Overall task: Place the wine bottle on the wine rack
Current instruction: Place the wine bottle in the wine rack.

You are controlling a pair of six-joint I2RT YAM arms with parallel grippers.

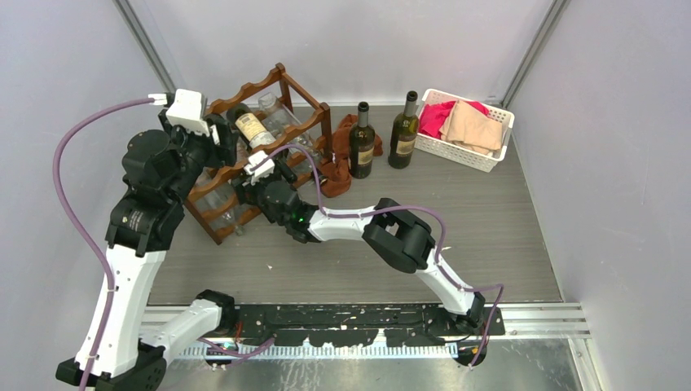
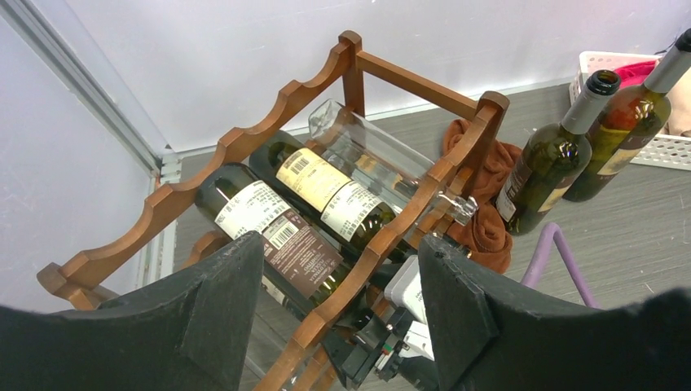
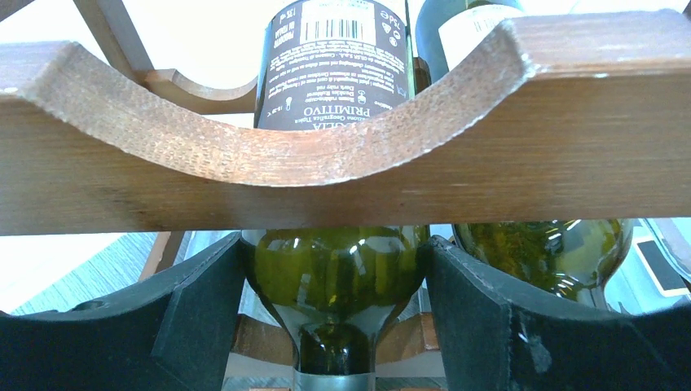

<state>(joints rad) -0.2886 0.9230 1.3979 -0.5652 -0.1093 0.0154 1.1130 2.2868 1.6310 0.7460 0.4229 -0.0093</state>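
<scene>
Right gripper (image 3: 334, 244): matte black padded fingers (image 3: 204, 309) pressed to either side of the smooth green glass shoulder of the wine bottle (image 3: 330, 73). Lies on its side in a scallop below the top tier of the wine rack (image 3: 244, 163), of grainy reddish-brown wood. Dark label, upside down in the wrist view, reads "PRIMITIVO" near a barcode. Left gripper (image 2: 341, 248): jaws apart above the rack, gripping nothing. Alongside on the same tier, a cream-labelled green bottle (image 2: 326, 187) and a clear glass bottle (image 2: 367, 147).
</scene>
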